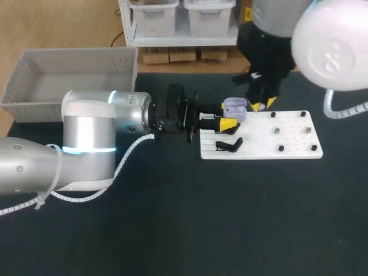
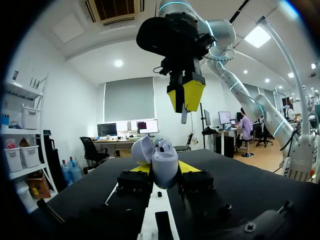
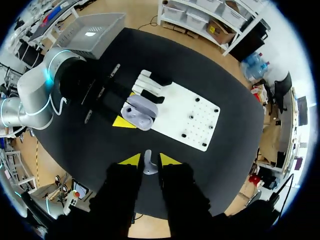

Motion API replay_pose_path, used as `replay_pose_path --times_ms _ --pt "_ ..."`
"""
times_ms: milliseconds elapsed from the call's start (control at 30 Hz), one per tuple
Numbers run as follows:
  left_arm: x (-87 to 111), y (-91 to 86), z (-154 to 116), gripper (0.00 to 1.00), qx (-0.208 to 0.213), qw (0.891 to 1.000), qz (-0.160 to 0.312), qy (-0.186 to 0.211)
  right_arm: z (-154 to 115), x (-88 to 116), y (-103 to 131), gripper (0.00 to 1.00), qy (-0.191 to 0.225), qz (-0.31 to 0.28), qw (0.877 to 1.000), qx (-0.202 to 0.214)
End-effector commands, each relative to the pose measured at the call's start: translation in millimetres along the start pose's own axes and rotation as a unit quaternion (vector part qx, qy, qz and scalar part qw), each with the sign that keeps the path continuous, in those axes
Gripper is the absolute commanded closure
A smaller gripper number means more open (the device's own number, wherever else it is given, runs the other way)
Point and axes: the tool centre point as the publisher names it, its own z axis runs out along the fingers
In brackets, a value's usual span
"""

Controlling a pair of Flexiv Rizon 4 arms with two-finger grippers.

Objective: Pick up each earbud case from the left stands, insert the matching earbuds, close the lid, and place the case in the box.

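A lavender earbud case (image 1: 234, 106) with its lid open sits between the yellow tips of my left gripper (image 1: 230, 115), which is shut on it above the left end of the white board (image 1: 259, 150). In the left wrist view the case (image 2: 164, 164) stands upright between the fingers, its lid (image 2: 141, 149) tipped back. My right gripper (image 2: 185, 95) hangs higher up, off to the case's right, shut on a small white earbud (image 2: 184, 116). From the right wrist, that earbud (image 3: 148, 164) shows pinched in my right gripper (image 3: 149, 160), with the case (image 3: 140, 112) straight ahead.
A black stand (image 1: 229, 145) lies on the board's left part, and several small pegs (image 1: 281, 148) dot its right part. A grey bin (image 1: 34, 95) stands at the table's back left. My left arm (image 1: 86, 135) lies across the table's left half.
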Motion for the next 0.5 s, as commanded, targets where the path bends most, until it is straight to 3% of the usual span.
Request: replay_pose_path --times_ms 33,500 --pt "0.3 -1.7 0.2 1.0 -0.003 1.0 0.002 0.0 -3.8 -9.9 7.8 1.0 0.007 -0.01 1.0 0.006" --pt "0.3 -1.7 0.2 1.0 -0.003 1.0 0.002 0.0 1.6 -28.4 22.6 1.0 0.047 -0.06 0.997 0.029"
